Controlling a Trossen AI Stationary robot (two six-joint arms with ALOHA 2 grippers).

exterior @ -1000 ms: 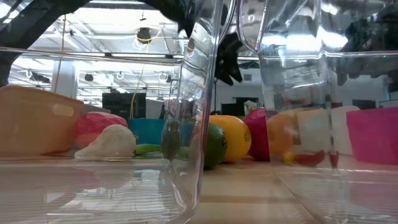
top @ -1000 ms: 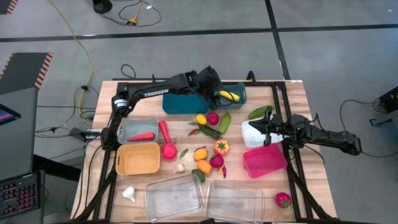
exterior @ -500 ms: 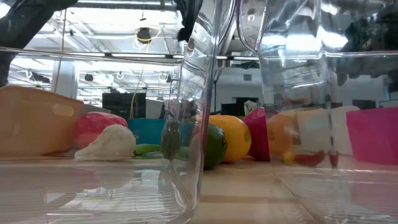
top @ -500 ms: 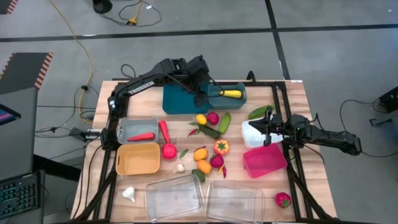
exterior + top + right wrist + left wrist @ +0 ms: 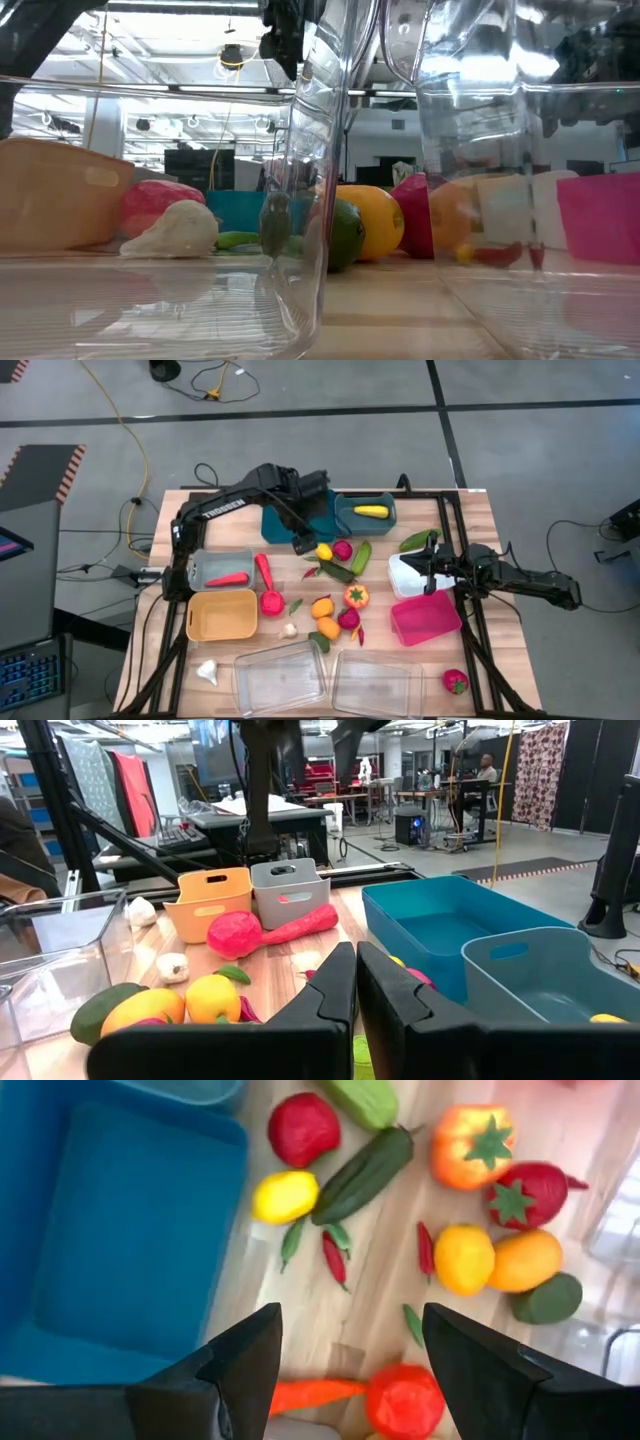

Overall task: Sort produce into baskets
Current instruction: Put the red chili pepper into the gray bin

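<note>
The left end effector (image 5: pixel 303 544) hung empty, its fingers (image 5: pixel 235 1370) spread, over the near edge of the big teal bin (image 5: pixel 290 520) and just beside the heap of loose produce in the middle of the counter (image 5: pixel 470 510). By my judgement it stood between picks: one piece was delivered and the next move called for lowering onto a loose piece, perhaps the yellow lemon (image 5: pixel 285 1196) or the red round fruit (image 5: pixel 304 1128) nearest it, with the jaws set astride one piece only, since a cucumber (image 5: pixel 362 1174) and small chillies lay close against them.

Nearest the counter's front edge, two clear trays (image 5: pixel 283 677) looked empty, a white garlic (image 5: pixel 207 673) lay left of them and a strawberry (image 5: pixel 456 681) right. Next back, the tan-yellow bin (image 5: pixel 220 615) and the magenta bin (image 5: pixel 426 618) appeared to hold nothing. Further back, the grey bin (image 5: pixel 222 568) held a red chilli, and the right end effector (image 5: pixel 428 573), clenched shut and idle, rested over the white bin (image 5: pixel 408 576). Farthest, the small teal bin (image 5: pixel 365 513) held a yellow piece (image 5: pixel 371 511).
</note>
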